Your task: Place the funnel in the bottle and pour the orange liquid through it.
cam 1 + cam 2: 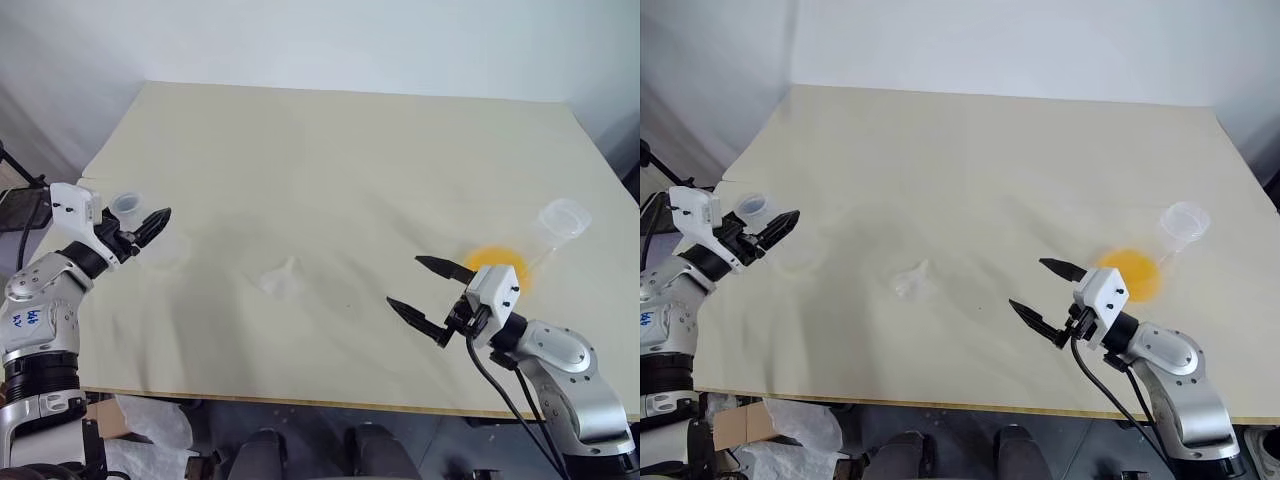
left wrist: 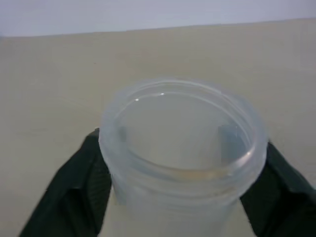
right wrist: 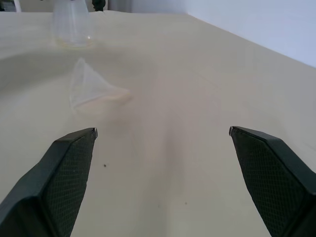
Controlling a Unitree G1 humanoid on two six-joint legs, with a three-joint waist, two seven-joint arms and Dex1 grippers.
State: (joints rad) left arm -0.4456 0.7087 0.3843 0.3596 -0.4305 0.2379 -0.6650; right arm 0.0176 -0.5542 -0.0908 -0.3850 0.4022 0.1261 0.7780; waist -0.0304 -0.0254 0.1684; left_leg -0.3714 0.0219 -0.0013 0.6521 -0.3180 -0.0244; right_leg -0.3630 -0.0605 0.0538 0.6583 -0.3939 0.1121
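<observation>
The clear colourless conical bottle (image 1: 126, 207) stands upright near the left edge of the pale beige table (image 1: 350, 150), its long axis vertical and its round open neck facing up, which is how it must stand to take a funnel. A second clear conical flask (image 1: 563, 218) stands upright well apart on the right side, its base tinted by the shallow orange liquid (image 1: 497, 265); nothing touches it, presumably because pouring comes last. The left gripper (image 1: 158, 222) reaches in level at neck height, and in the left wrist view its black fingers (image 2: 86, 173) lie against both sides of the bottle's neck, so I read it as clasping the neck, most likely to steady the bottle or bring it closer. The right gripper (image 1: 405, 282) hovers over the table just left of the orange flask with its fingers spread wide and nothing between them, aimed across the table at the funnel, seemingly ready to fetch it. The small clear plastic funnel (image 1: 280, 277) lies on its side mid-table, between the two flasks and apart from both. Its long axis is about level with the tabletop rather than upright, the wide rim tipped sideways; the short stem seems to point toward the table's far side, though this is faint. It would need turning stem-down before going into the neck.
</observation>
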